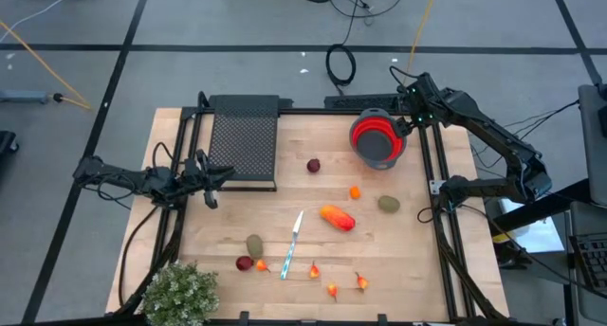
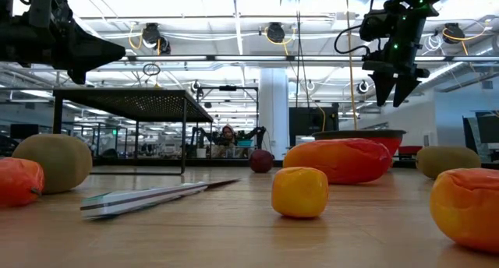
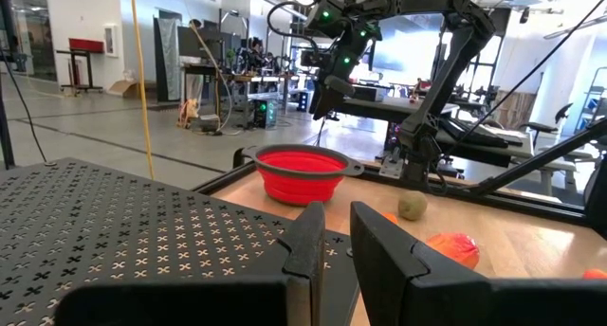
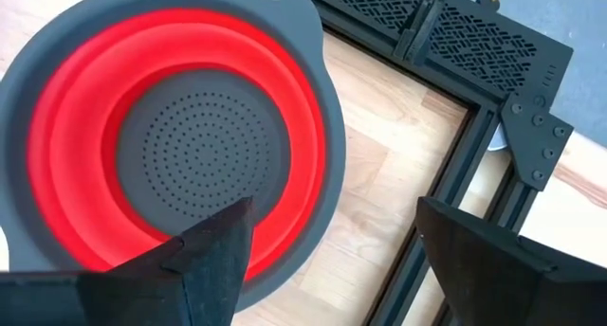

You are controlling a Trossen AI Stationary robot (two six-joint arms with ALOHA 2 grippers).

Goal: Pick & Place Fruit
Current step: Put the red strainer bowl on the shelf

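Several toy fruits lie on the wooden table: an elongated orange-red one [image 1: 338,218], a dark-red ball [image 1: 313,165], a small orange ball [image 1: 355,191], olive ovals [image 1: 388,204] [image 1: 254,244] and tiny red-orange bits [image 1: 332,290]. A red colander [image 1: 377,139] stands at the far right; the part of its grey bottom [image 4: 204,146] that shows holds nothing. My right gripper [image 4: 332,212] hangs open above the colander's right rim, tilted down, with nothing between its fingers. My left gripper [image 3: 337,222] waits level at the table's left side, slightly open, holding nothing.
A black perforated rack [image 1: 244,141] stands at the far left, just in front of my left gripper. A knife [image 1: 292,244] lies among the fruits in the middle. A bushy grey-green plant [image 1: 180,293] sits at the near left corner. Black frame rails [image 4: 474,146] run beside the colander.
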